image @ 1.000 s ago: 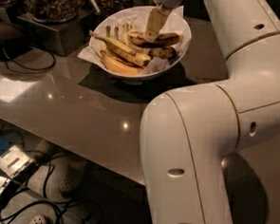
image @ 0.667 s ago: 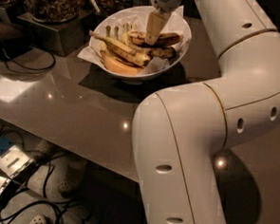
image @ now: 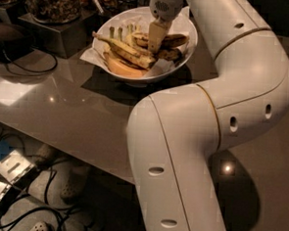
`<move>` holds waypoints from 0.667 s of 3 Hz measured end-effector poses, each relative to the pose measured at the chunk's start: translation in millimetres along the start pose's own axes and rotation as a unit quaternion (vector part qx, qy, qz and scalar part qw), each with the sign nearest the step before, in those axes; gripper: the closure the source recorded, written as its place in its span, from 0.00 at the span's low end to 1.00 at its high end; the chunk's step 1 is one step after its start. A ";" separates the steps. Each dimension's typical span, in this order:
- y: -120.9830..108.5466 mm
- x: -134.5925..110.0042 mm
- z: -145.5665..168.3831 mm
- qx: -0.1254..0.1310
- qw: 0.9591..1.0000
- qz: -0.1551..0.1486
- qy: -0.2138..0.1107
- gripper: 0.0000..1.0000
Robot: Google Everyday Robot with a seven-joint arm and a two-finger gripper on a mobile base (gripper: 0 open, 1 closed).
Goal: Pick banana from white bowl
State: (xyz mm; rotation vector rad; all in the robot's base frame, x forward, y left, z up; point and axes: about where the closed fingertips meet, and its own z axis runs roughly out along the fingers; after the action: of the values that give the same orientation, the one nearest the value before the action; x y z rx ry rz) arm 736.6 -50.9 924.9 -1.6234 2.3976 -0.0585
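Down inside the white bowl (image: pixel 188 29), at the far side of the table (image: pixel 62 100), the gripper (image: pixel 154 46) points straight down with its tip among the fruit. It is touching or just above the left end of the banana (image: pixel 172 40), the plump, brown-blotched one lying toward the bowl's right side. Whether the gripper is open, closed or gripping the fruit cannot be told from this view. The banana lies in the bowl, level with the rest of the fruit, so by my reading the reach is done, while the grasp is unconfirmed and the lift out is not yet done. Just left of the gripper lies a bunch of slimmer bananas (image: pixel 126 50) with greenish stems (image: pixel 120 32), and in front of them an orange wedge (image: pixel 122 69). Crumpled white paper (image: pixel 87 56) spills over the bowl's left rim. The white arm (image: pixel 218 112) bends across the near table.
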 end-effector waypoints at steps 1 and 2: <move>-3.2 -3.0 0.9 0.005 1.000 0.000 -0.004 0.78; -3.3 -2.9 0.8 0.005 1.000 0.000 -0.004 0.99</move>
State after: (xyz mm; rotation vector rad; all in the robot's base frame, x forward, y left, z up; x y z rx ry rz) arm 740.8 -49.4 925.3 -1.6156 2.3875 -0.0633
